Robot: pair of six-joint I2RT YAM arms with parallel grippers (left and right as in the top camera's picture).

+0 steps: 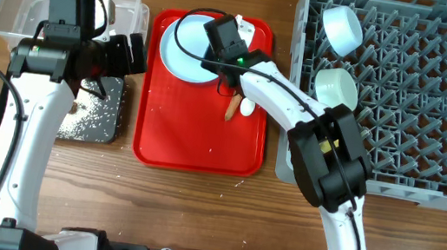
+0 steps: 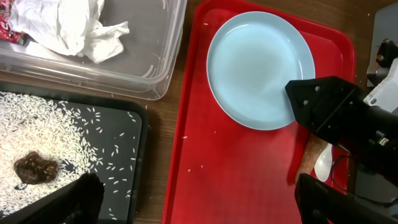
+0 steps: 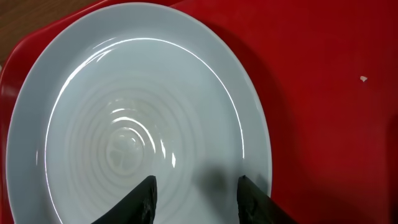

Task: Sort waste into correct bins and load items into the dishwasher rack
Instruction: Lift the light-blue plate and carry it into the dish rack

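Two spread fingers of the right gripper [image 3: 198,184] hover over the pale blue plate [image 3: 124,124] on the red tray [image 3: 323,93] by the table's far edge; pinching its rim squarely seems wisest.

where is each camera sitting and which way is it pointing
Overhead: above the table, facing straight down on rack and red tray; left arm and right arm show.
Left wrist: on the left arm, looking down at black tray, tub and plate; left gripper fingertips at bottom.
Right wrist: close above the plate; right gripper fingertips at bottom.
Shared: the plate on the red tray, in all three.
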